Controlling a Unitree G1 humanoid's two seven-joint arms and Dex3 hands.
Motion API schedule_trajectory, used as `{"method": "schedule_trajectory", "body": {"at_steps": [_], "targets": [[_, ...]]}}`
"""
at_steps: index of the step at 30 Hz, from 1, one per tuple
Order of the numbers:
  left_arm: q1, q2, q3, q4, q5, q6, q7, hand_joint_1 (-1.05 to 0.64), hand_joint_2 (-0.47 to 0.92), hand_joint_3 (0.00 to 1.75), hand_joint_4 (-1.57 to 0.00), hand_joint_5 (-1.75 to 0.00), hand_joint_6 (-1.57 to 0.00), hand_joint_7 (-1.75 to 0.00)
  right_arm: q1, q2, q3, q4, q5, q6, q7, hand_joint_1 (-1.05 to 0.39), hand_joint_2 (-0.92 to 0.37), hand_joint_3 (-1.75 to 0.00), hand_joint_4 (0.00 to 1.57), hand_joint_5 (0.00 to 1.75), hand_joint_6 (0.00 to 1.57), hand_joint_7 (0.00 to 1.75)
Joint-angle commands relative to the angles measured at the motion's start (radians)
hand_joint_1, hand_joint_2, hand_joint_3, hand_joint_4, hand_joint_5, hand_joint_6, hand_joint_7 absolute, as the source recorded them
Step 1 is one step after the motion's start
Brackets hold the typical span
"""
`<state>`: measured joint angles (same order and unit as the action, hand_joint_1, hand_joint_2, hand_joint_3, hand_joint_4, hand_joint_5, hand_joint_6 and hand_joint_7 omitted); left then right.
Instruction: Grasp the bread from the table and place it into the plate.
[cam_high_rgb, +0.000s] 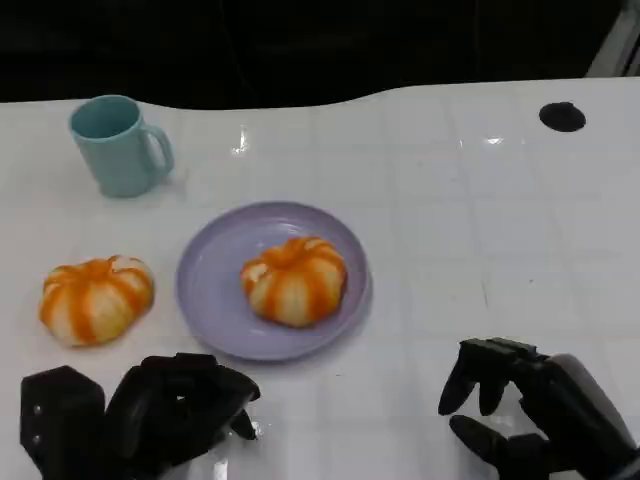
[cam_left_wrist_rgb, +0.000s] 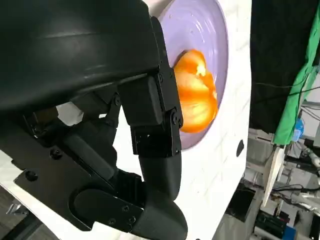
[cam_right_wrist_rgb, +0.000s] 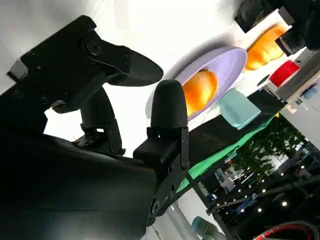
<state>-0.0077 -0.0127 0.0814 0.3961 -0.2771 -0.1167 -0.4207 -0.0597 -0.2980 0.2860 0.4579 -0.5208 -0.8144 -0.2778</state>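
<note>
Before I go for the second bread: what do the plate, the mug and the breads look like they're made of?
Plate: smooth lilac, faintly glossy; looks like plastic or glazed ceramic, cannot tell which. Mug: matte teal, even colour, likely plastic or ceramic. Bread on the plate and bread on the table: shiny orange-and-cream lobes, very uniform, so possibly plastic or foam replicas rather than real bread.

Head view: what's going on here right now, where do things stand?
One bread already sits in the purple plate. A second bread lies on the table left of the plate, near the teal mug. The left hand and right hand hover at the near edge, holding nothing.
</note>
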Motion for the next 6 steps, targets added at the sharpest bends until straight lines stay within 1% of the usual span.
{"method": "schedule_trajectory", "body": {"at_steps": [1,6], "targets": [[0.002,0.014,0.01,0.006,0.001,-0.004,0.002,-1.05,0.57,0.35,-0.89,-1.51,-1.57,-0.28,-0.006,-0.004,-0.017,0.009,0.009,-0.009,0.0,-0.32,-0.4,-1.07,0.57,1.75,0.55,1.54],[0.002,0.015,0.012,0.007,0.002,-0.003,0.005,-1.05,0.57,0.34,-0.89,-1.51,-1.57,-0.28,-0.004,0.0,-0.018,0.009,0.011,-0.003,0.002,-0.31,-0.41,-1.07,0.58,1.75,0.55,1.55]]}}
